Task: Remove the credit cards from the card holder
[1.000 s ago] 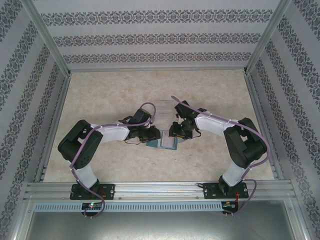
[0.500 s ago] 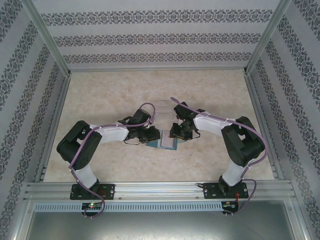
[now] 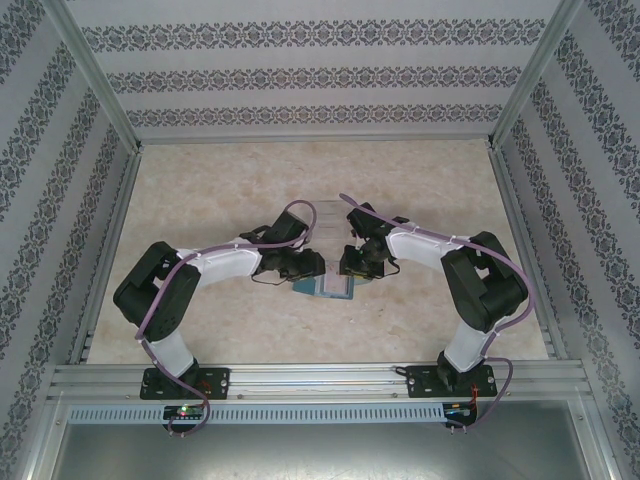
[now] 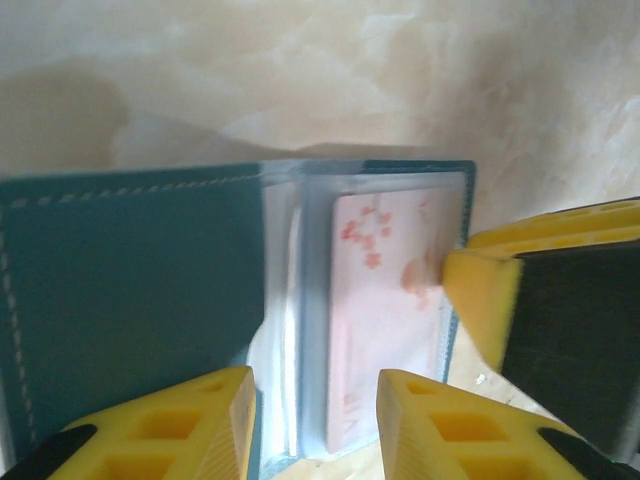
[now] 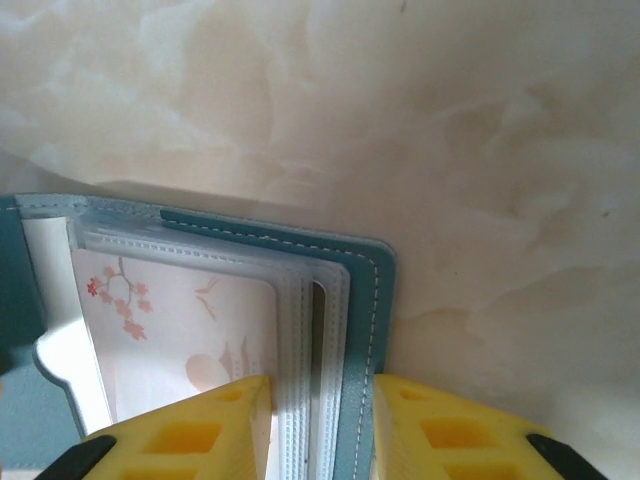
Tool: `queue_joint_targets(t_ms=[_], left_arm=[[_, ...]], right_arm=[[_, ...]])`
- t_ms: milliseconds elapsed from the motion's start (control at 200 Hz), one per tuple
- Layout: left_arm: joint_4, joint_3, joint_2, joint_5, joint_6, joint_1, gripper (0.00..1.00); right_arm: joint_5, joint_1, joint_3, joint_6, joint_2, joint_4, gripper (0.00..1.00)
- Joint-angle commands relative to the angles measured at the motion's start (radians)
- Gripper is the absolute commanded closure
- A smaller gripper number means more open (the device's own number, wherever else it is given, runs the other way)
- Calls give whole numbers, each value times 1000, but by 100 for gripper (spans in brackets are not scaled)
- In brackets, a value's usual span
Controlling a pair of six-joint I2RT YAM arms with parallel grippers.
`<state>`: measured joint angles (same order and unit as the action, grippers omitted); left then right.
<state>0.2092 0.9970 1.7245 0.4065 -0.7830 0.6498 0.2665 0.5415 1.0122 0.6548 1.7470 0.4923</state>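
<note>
The open card holder (image 4: 130, 300) lies on the surface (image 5: 480, 150), right hand (image 5: 320, 395) closing on its edge, left hand (image 4: 315, 385) parted over a sleeve (image 4: 285, 300) — the blossom-printed card (image 4: 385, 290) looks stiff and slick, probably best pinched edgewise.

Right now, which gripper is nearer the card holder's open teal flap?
Left. The left gripper has one finger over the open teal flap of the card holder; the right gripper straddles the opposite stitched edge, beyond the pink card.
</note>
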Motion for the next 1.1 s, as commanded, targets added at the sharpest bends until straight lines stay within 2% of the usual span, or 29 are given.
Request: queue_joint_targets(t_ms=[0,440,625,1094], left_arm=[[143,52,-17,-78,59,23,62],[166,109,58,-93,89,26,63],[100,97,91,-39,70,25,63],[73,79,124,-21,60,25,63]], right_arm=[[-26,15,26,-29,36,-17,69],[-17,14,-2,-26,17,-22,71],[-30,13,-8,-14,4,-8,72],[-46,17,-14,-3,-25,17,71]])
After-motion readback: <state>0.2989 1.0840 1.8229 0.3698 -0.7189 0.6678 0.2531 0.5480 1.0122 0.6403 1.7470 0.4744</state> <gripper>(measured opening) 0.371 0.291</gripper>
